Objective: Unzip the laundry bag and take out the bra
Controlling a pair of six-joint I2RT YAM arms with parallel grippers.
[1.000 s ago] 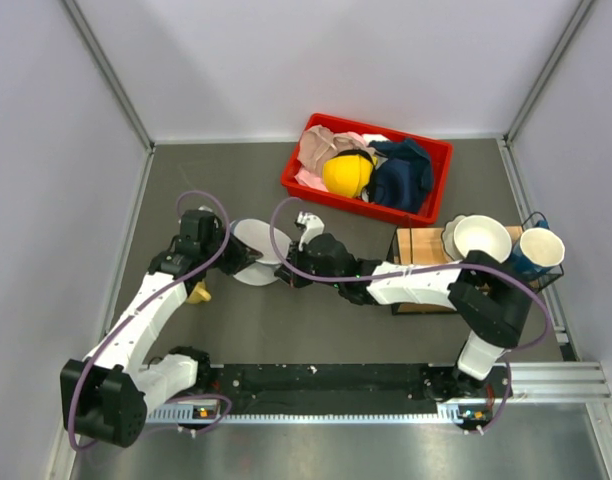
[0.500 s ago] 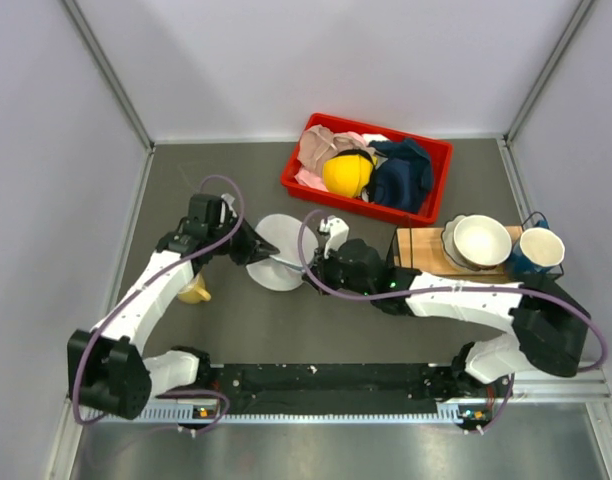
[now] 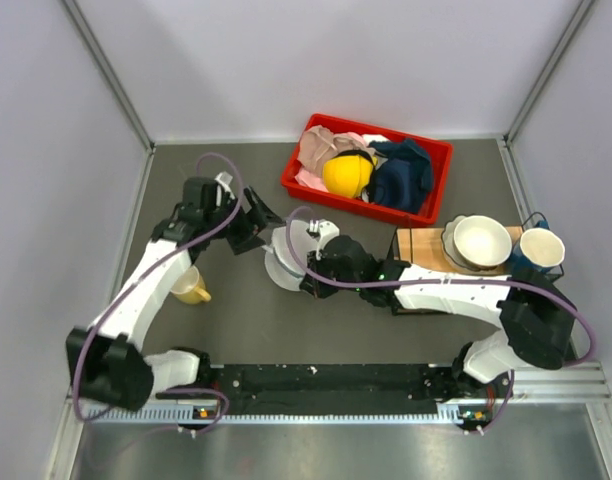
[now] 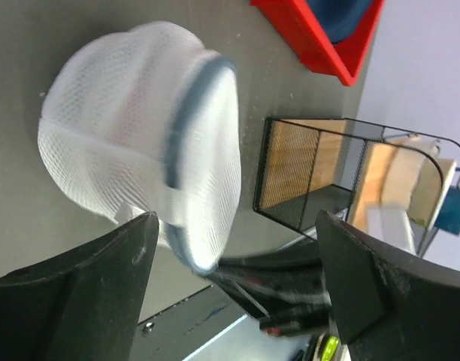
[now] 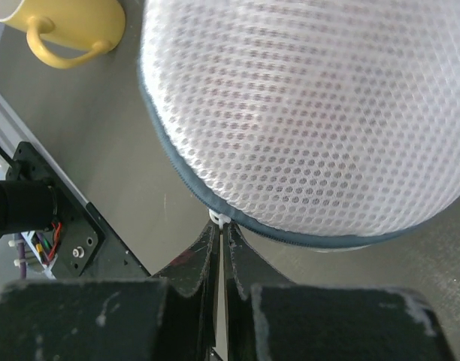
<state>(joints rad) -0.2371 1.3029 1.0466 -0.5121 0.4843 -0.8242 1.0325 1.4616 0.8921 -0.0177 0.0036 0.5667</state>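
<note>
The laundry bag is a white mesh ball with a blue-grey zipper band, resting on the grey table between the two arms. My right gripper is shut on the small white zipper pull at the bag's lower edge; from above the right gripper sits at the bag's right side. My left gripper stands wide open just left of the bag, touching nothing. In the left wrist view the left gripper frames the bag. The bra is hidden.
A red bin at the back holds a yellow round thing, navy cloth and beige-pink cloth. A wire rack with a wooden board, white bowl and cup stands right. A yellow mug sits left.
The left gripper has opened, let go of the bag and drawn back. The bag has shifted right along with the right gripper, which stays shut on the zipper pull.
</note>
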